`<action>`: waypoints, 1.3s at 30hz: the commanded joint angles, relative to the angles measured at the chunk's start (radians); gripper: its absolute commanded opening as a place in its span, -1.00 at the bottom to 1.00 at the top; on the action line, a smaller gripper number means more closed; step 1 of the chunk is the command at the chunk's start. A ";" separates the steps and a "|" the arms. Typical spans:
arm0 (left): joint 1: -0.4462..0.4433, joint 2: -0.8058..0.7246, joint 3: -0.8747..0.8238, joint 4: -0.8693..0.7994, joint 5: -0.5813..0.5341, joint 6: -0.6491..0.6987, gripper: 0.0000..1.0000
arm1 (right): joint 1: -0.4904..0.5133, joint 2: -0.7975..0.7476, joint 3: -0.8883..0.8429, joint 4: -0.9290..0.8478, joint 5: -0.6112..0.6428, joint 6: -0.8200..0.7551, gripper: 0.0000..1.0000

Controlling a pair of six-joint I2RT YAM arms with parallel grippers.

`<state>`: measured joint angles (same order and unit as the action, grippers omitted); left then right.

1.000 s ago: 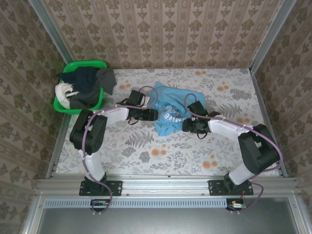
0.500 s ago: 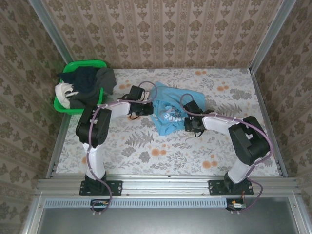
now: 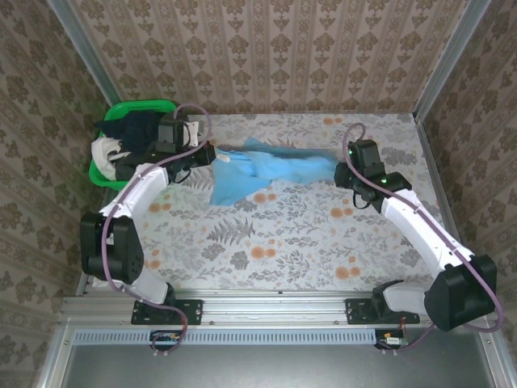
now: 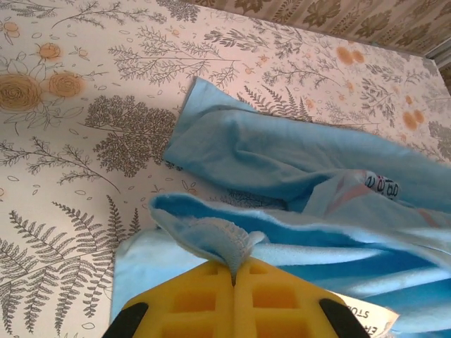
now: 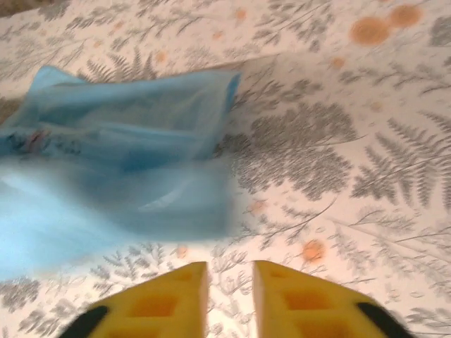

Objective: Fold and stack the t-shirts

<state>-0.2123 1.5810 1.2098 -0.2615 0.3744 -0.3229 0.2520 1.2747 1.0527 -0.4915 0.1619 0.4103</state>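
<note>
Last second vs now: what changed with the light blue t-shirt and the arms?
Both arms swung from mid-table toward the far side and apart. The left gripper shut on an edge of the light blue cloth t-shirt and pulled it far-left, stretching the crumpled heap into a long band. The right gripper shows jaws apart, no cloth between them. Unchanged: the green plastic basket at far left.

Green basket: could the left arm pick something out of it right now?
Probably not yet. The green basket is close by with nothing between, but the left gripper is shut on the light blue t-shirt and must let go first.
</note>
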 commanded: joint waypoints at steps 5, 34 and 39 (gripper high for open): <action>0.046 0.168 -0.081 -0.023 -0.042 0.010 -0.82 | -0.061 0.250 0.025 -0.050 -0.089 -0.060 -0.18; -0.562 0.439 0.229 -0.013 -0.250 0.338 0.67 | -0.082 0.583 0.107 0.233 -0.294 0.236 -0.24; -0.565 0.518 0.298 -0.069 -0.272 0.358 0.55 | -0.094 0.596 0.081 0.292 -0.351 0.273 -0.17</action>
<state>-0.7784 2.0666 1.4471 -0.2890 0.0986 -0.0044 0.1612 1.8511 1.1492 -0.2493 -0.1440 0.6376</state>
